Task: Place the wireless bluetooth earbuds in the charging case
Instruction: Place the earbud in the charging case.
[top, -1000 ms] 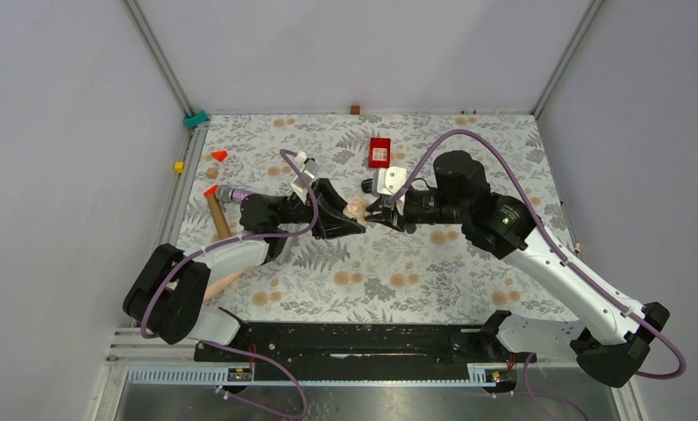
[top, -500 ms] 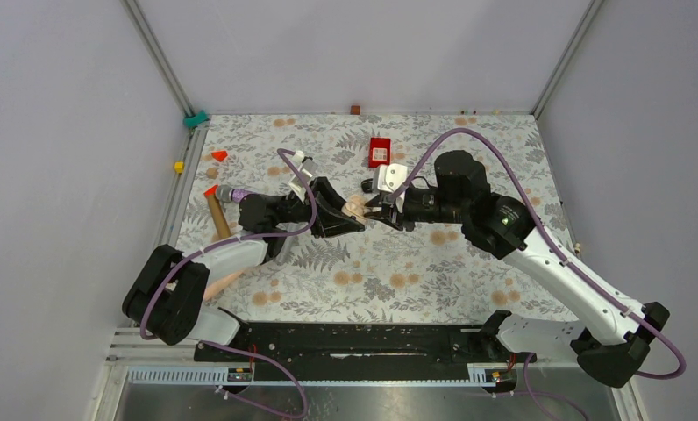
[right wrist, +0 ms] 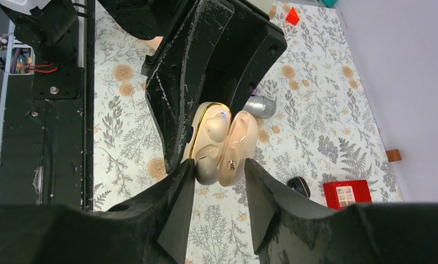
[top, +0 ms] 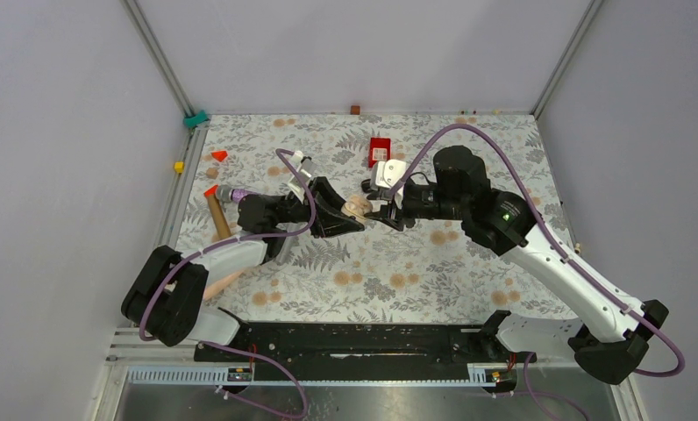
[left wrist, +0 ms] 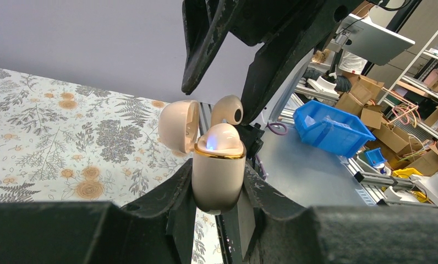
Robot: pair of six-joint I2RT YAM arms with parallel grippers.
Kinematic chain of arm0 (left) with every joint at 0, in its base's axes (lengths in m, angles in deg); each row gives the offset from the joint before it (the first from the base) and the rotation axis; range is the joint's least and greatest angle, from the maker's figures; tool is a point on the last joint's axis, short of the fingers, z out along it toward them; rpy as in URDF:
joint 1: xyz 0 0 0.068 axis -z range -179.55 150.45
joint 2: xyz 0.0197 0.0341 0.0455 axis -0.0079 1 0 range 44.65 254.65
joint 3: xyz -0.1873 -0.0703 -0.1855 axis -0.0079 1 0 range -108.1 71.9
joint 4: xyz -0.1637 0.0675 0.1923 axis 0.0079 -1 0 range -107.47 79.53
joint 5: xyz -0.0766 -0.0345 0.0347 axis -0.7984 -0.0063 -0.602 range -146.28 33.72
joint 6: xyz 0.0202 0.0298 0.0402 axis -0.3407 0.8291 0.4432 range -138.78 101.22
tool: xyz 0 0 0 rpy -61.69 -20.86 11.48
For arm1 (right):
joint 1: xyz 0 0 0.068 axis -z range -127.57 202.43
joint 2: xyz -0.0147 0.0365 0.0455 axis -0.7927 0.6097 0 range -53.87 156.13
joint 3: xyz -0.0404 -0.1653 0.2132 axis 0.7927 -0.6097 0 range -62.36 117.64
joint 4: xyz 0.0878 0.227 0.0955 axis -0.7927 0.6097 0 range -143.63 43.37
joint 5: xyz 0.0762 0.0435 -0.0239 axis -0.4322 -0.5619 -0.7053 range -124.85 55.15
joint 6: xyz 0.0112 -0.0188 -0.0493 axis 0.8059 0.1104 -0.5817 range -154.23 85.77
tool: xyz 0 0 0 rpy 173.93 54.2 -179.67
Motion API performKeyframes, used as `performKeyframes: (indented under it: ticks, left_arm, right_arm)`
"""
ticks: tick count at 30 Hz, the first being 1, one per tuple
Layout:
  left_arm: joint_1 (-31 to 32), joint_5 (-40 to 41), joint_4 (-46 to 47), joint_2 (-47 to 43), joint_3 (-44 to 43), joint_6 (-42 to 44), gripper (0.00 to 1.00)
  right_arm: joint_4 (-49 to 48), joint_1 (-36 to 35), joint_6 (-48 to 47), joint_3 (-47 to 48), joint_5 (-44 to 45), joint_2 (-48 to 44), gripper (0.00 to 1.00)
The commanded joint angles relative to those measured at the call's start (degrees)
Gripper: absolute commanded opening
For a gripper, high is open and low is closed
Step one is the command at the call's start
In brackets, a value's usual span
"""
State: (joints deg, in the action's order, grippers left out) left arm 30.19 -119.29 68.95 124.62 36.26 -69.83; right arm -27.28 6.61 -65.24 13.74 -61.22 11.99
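Observation:
The charging case (left wrist: 217, 181) is cream with a gold rim, not black. It stands upright above the table in my left gripper (left wrist: 217, 175), which is shut on its body. Its lid (left wrist: 178, 125) hangs open to one side. One cream earbud (right wrist: 217, 125) sits in a well of the case and glows blue in the left wrist view. The second earbud (right wrist: 207, 166) rests at the case's other well, tilted and sticking out (left wrist: 228, 110). My right gripper (right wrist: 219, 168) straddles this earbud and the lid's edge with its jaws apart. One pad touches the earbud; the other stands off the lid.
A red square box (top: 380, 152) lies on the floral cloth behind the grippers, with a small black oval object (right wrist: 299, 187) beside it. A silver cylinder (right wrist: 259, 105), a wooden peg (top: 216, 217) and orange cones (top: 218, 155) lie at the left.
My right gripper's jaws have spread apart around the second earbud, and that wrist has shifted slightly towards the back. My left gripper and the case have stayed put.

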Motion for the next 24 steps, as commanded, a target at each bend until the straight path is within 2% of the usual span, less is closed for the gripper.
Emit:
performKeyframes:
  ticks: [1, 9, 24]
  left_arm:
    - [0.31, -1.78, 4.42, -1.96, -0.58, -0.01, 0.01]
    - [0.28, -2.0, 4.41, -2.18, -0.77, -0.07, 0.01]
    - [0.31, -2.42, 4.41, -2.76, -0.69, 0.07, 0.01]
  right_arm:
    - [0.34, 0.12, -1.55, 3.14, 2.47, -0.59, 0.47]
    - [1.43, 0.12, -0.83, 4.67, 1.27, -0.21, 0.54]
    - [0.72, 0.12, -0.68, 4.7, 4.6, 1.72, 0.56]
